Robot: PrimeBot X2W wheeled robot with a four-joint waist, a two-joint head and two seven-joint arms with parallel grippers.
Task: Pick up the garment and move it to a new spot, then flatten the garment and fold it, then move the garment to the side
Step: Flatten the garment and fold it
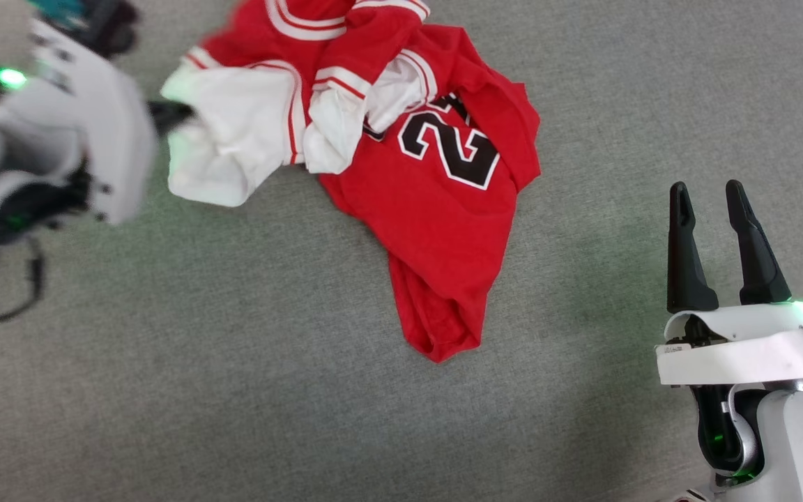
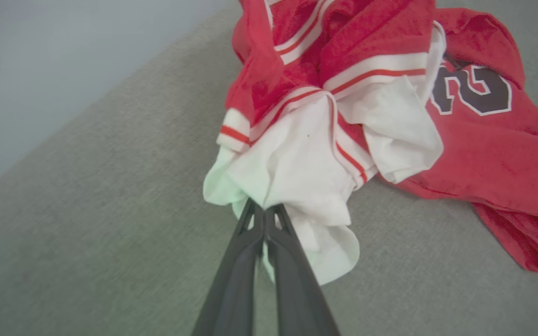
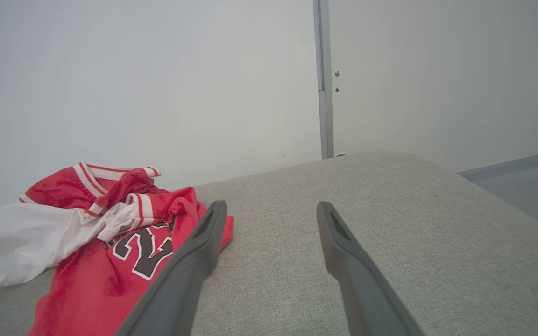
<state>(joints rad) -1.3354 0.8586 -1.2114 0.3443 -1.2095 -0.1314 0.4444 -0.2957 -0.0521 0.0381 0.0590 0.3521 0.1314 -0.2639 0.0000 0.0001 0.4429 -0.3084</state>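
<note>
Red garment [image 1: 436, 202] pinched in left hand [image 2: 264, 210]; right hand [image 1: 708, 192] spread.

Left arm [image 1: 74, 132], blurred, seemingly extended, jaws pressed together; right arm [image 1: 792, 432] holds jaws parted.

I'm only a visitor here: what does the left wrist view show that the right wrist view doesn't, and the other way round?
Left wrist view's own: a close look at the left gripper, fingers pressed together on white cloth of the garment. Right wrist view's own: the right gripper, fingers spread and holding nothing, with a pale wall and a grey upright strip behind. Shared: the crumpled red garment with its black numeral, lying on the grey cloth surface.
</note>
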